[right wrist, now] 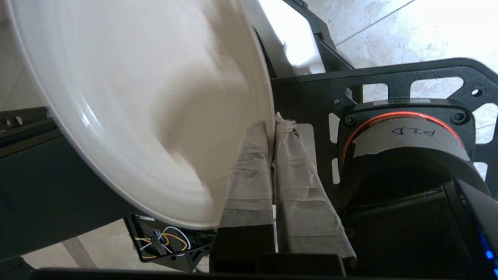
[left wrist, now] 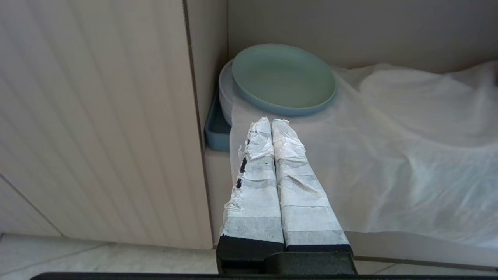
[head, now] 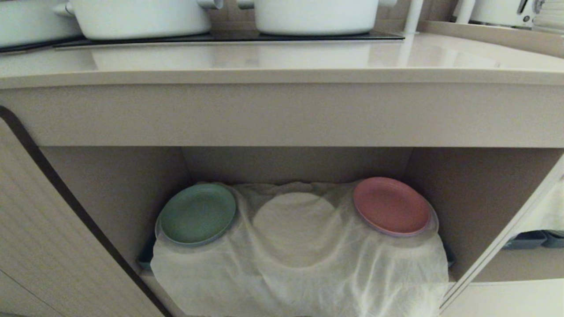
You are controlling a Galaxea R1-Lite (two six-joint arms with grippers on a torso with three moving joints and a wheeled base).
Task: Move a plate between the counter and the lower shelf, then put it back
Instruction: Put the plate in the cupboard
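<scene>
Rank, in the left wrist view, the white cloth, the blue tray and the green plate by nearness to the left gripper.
From the left gripper:
1. White cloth, right under the tips.
2. Blue tray, beside them, at the cabinet wall.
3. Green plate, just beyond, on the cloth.

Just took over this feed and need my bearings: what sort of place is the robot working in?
Most likely a kitchen or a mock-up of one: white pots sit on a black hob set into a beige counter, and the open cabinet below holds a green plate and a pink plate on a white cloth.
</scene>
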